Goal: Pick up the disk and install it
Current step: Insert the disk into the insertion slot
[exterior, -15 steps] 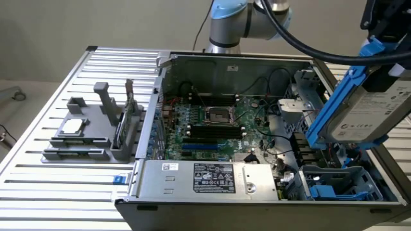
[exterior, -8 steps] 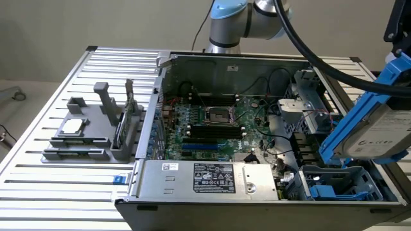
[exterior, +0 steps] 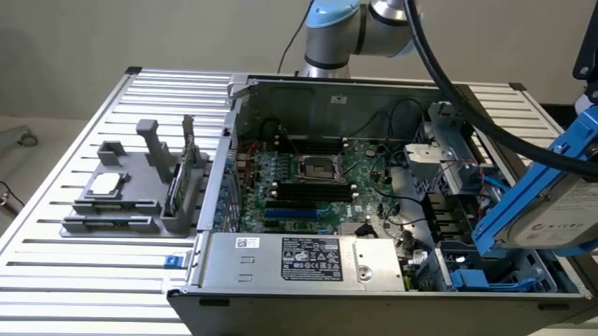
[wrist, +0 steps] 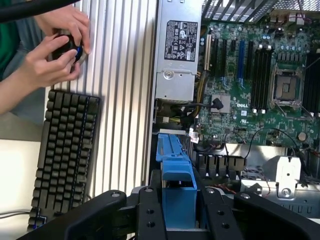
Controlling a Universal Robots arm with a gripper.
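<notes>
Fingers (wrist: 150, 215) are clamping the disk (exterior: 559, 210) by its blue carrier, one black finger pressing on each side of the frame. Picking up looks done: the disk is hanging in the air, tilted, at the exterior view's right, above the corner of the open computer case (exterior: 327, 105) where a blue drive bay (exterior: 486, 278) is sitting. Installing is not yet done, since the disk is sitting clear of that bay. The arm (exterior: 351, 28) is standing behind the case, and its wrist is pointing down along the carrier toward the motherboard (wrist: 260, 100) and power supply (wrist: 175, 50).
</notes>
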